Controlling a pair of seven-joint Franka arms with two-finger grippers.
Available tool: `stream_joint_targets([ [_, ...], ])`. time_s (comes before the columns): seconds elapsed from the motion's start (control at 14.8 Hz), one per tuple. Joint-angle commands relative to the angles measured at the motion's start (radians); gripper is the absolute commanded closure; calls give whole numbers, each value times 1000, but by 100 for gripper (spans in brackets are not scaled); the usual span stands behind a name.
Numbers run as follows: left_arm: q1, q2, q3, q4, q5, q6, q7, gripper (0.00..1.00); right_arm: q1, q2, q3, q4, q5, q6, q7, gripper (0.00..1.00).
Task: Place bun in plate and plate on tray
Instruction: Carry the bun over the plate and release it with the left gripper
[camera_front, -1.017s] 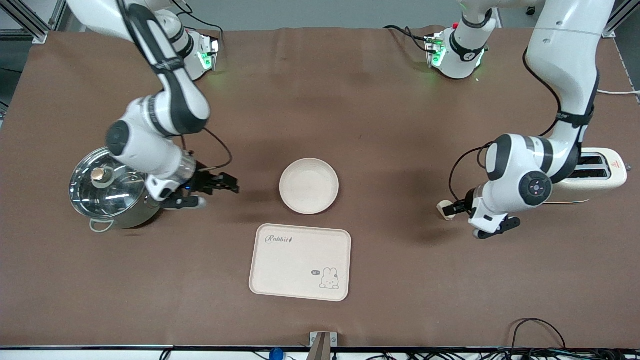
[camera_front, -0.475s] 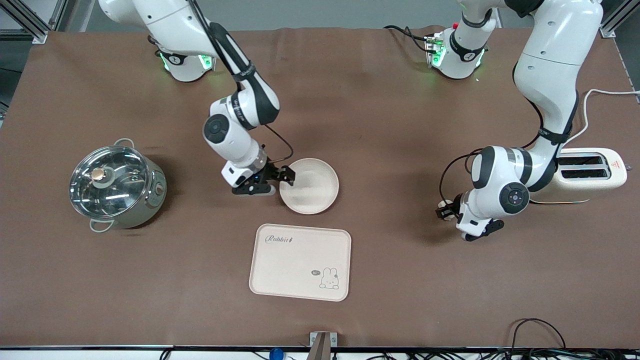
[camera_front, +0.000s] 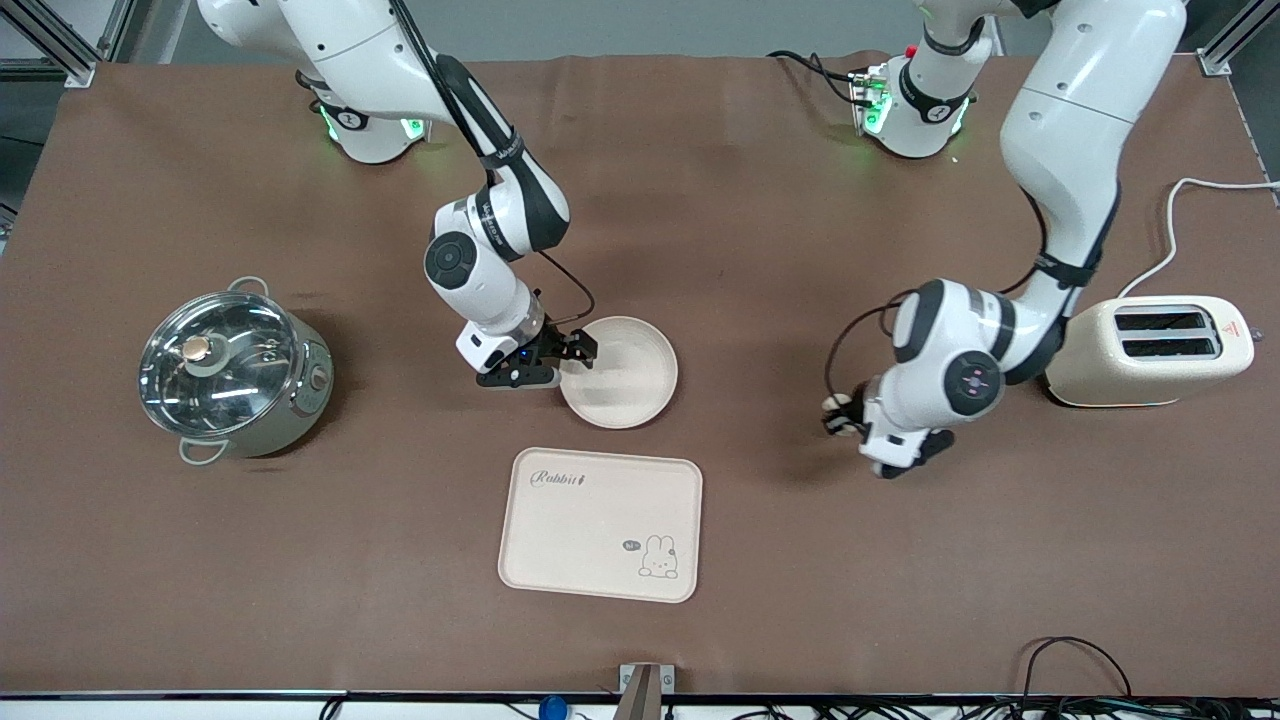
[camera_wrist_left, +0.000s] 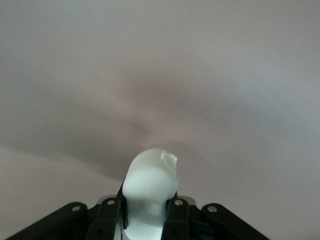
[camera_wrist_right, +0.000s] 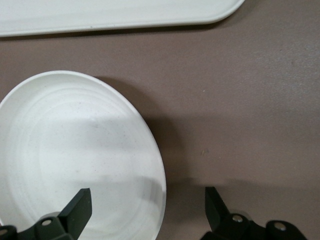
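The round cream plate (camera_front: 625, 375) sits mid-table, empty. The rectangular "Rabbit" tray (camera_front: 600, 525) lies just nearer the front camera than the plate and is also empty. My right gripper (camera_front: 572, 358) is open and low at the plate's rim on the side toward the right arm's end. In the right wrist view one finger is over the plate (camera_wrist_right: 75, 160) and the other over the table, with the tray's edge (camera_wrist_right: 100, 15) showing. My left gripper (camera_front: 845, 415) is shut on the white bun (camera_front: 835, 405) over the table between plate and toaster. The bun (camera_wrist_left: 150, 180) shows at the bottom of the left wrist view.
A steel pot with a glass lid (camera_front: 232, 375) stands toward the right arm's end. A cream toaster (camera_front: 1150, 350) with a white cable stands toward the left arm's end. The brown mat (camera_front: 900, 560) covers the whole table.
My right arm swung from the pot to the plate's rim, gripper open. My left arm carried the bun away from the toaster toward the plate.
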Motion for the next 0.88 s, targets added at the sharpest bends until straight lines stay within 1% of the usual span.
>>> stream_joint_targets([
  [0.0, -91, 9, -30, 59, -10, -11, -95, 70, 23, 8, -7, -1, 26, 26, -7, 0],
  [0.27, -283, 119, -27, 207, -7, -1, -304, 67, 21, 19, -7, 3, 28, 28, -7, 0],
  [0.34, -321, 147, -23, 249, -5, 8, -338, 67, 17, 22, -7, 3, 28, 28, -7, 7],
  [0.41, -343, 168, -22, 271, -5, 21, -364, 67, 14, 24, -7, 3, 28, 28, -7, 16],
  [0.47, -355, 176, -22, 273, -5, 42, -381, 66, 14, 24, -7, 3, 28, 28, -7, 35],
  [0.61, -371, 198, -22, 273, -8, 91, -387, 65, 20, 24, -7, 5, 34, 26, -1, 100],
  [0.75, -393, 219, -22, 273, -4, 137, -406, 60, 21, 27, -7, 5, 42, 28, 7, 100],
  [0.81, -397, 222, -21, 273, -2, 153, -410, 51, 21, 27, -7, 5, 42, 28, 3, 100],
])
